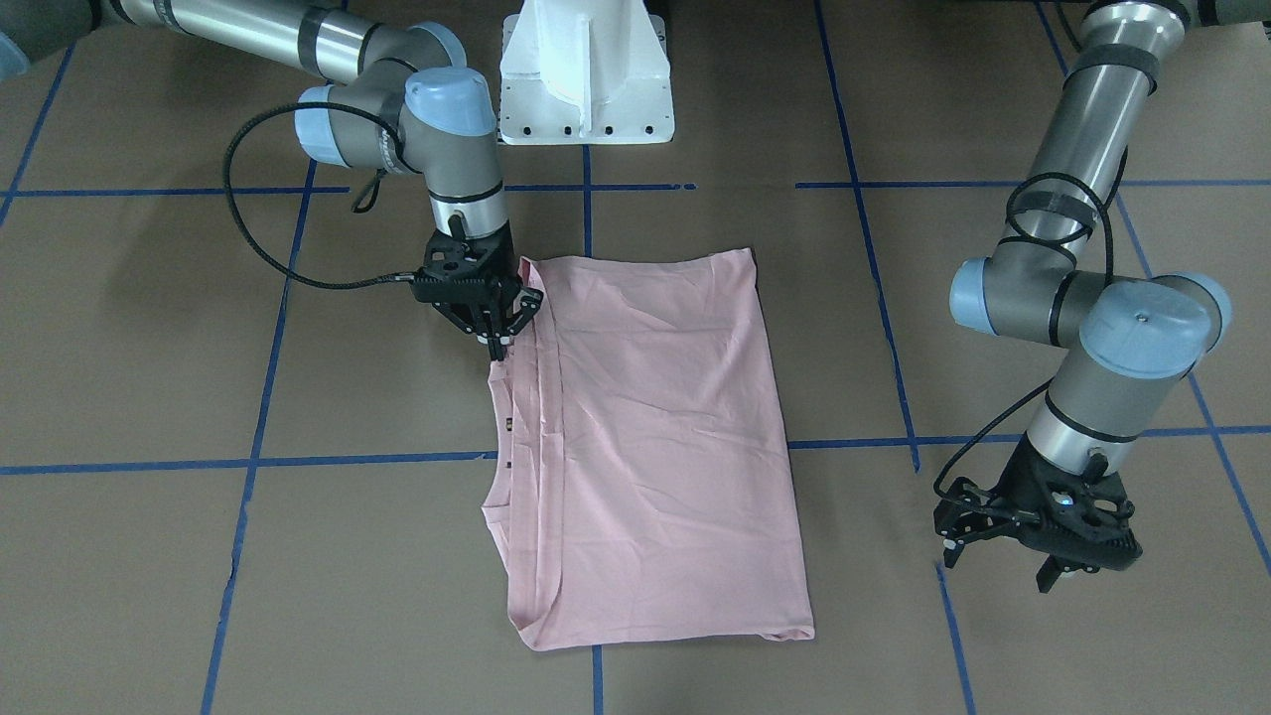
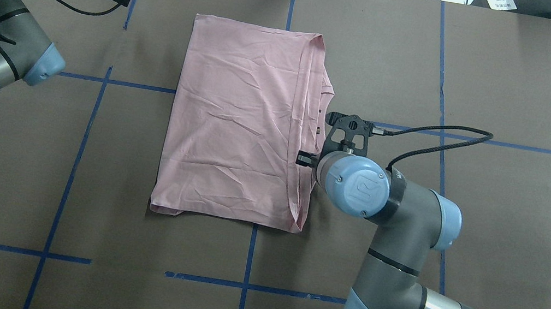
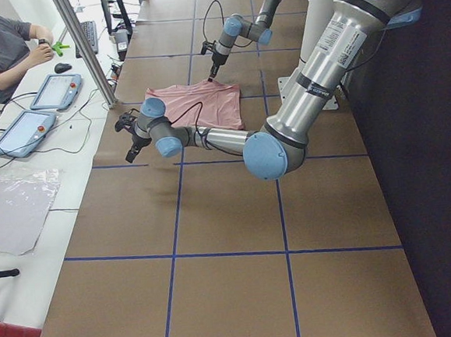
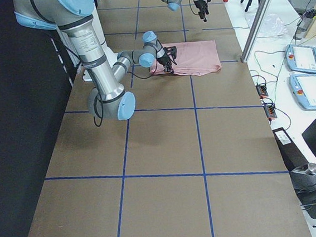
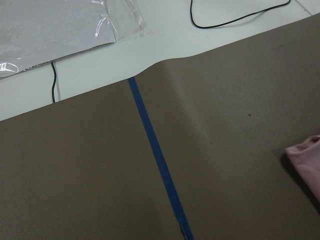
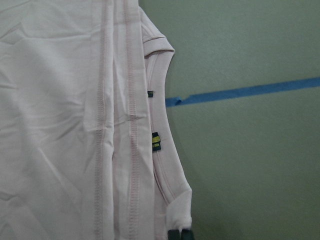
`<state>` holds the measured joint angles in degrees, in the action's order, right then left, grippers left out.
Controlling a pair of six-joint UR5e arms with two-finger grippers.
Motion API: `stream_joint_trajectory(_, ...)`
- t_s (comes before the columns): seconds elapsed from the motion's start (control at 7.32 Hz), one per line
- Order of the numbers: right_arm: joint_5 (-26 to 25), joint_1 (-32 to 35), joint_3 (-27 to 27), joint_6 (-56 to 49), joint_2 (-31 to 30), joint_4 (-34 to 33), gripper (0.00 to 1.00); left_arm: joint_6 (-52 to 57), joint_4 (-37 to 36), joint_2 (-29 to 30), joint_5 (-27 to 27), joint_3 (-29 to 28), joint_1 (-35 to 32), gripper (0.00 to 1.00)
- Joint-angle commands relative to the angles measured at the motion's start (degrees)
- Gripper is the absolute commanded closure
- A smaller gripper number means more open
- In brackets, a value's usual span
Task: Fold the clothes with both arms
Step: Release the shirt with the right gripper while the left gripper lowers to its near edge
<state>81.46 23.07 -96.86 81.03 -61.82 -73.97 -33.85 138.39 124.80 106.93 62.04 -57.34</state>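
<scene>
The pale pink T-shirt [image 1: 655, 427] lies folded into a long rectangle on the brown table, plain side up. Small black tags [image 6: 155, 141] show along its neckline. My right gripper [image 1: 494, 341] stands over the shirt's edge near the corner closest to the robot, shut on a bunched bit of fabric [image 6: 179, 216]. It shows beside that same edge in the overhead view [image 2: 308, 158]. My left gripper [image 1: 998, 561] hovers open over bare table, well off the shirt's other long side. Only a shirt corner [image 5: 307, 160] shows in the left wrist view.
The white pedestal base [image 1: 586, 79] stands at the robot's side of the table. Blue tape lines [image 1: 377, 459] grid the brown paper. A clear plastic sheet [image 5: 50, 30] lies past the table's edge. A person [image 3: 1, 45] sits at a side desk with tablets.
</scene>
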Motion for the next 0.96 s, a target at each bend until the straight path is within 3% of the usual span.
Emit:
stream_joint_trajectory(0.0, -1.92, -1.71, -3.24, 0.0, -4.53, 0.14, 1.0, -0.95, 0.04, 0.0, 0.03, 0.27, 0.39, 0.0)
stream_joint_trajectory(0.14, -2.01, -2.14, -3.33, 0.0, -5.15, 0.14, 1.0, -1.82, 0.04, 0.0, -0.06, 0.97, 0.82, 0.0)
stream_joint_trajectory(0.27, -2.97, -2.5, -3.33, 0.0, -5.33, 0.14, 0.64, -2.27, -0.05, 0.0, 0.03, 1.59, 1.09, 0.0)
stream_joint_trajectory(0.41, -4.89, -2.85, -3.33, -0.08, -5.5, 0.14, 0.01, -2.71, -0.05, 0.0, 0.03, 2.2, 1.26, 0.0)
stream_joint_trajectory(0.55, -4.39, -2.77, -4.81, -0.52, -5.68, 0.06, 0.0, -4.19, -0.4, -0.61, 0.03, 3.95, 1.26, 0.0)
stream_joint_trajectory(0.82, -1.14, -2.68, -13.74, -0.96, -11.7, 0.14, 0.0, -11.01, -1.1, -4.19, 0.21, 11.57, 3.62, 0.0)
